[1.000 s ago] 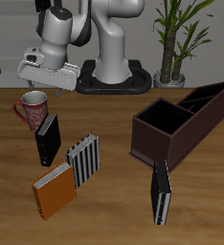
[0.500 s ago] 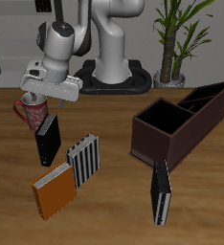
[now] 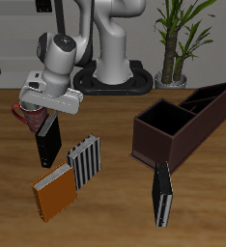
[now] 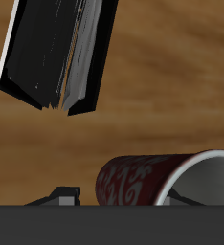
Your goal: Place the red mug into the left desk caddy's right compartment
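Observation:
The red mug (image 3: 26, 115) stands near the back of the table, beside an upright black book (image 3: 49, 141). My gripper (image 3: 38, 106) is right over the mug and hides part of it. In the wrist view one wall of the mug (image 4: 143, 182) sits between my fingertips (image 4: 64, 195), and the jaws stand apart, so the gripper (image 4: 123, 197) is open. The left desk caddy (image 3: 144, 143) is a dark maroon box across the table. Its right compartment (image 3: 163, 118) is the wide squarish section and holds nothing.
The black book also shows in the wrist view (image 4: 56, 53), close to the mug. A striped book (image 3: 84, 160), an orange book (image 3: 55, 192) and another black book (image 3: 162, 194) stand nearer the front edge. A potted plant (image 3: 173, 43) is behind the caddy.
My gripper has come down and slightly forward onto the mug. The mug, fully visible one second ago, is now partly covered. Nothing else has moved.

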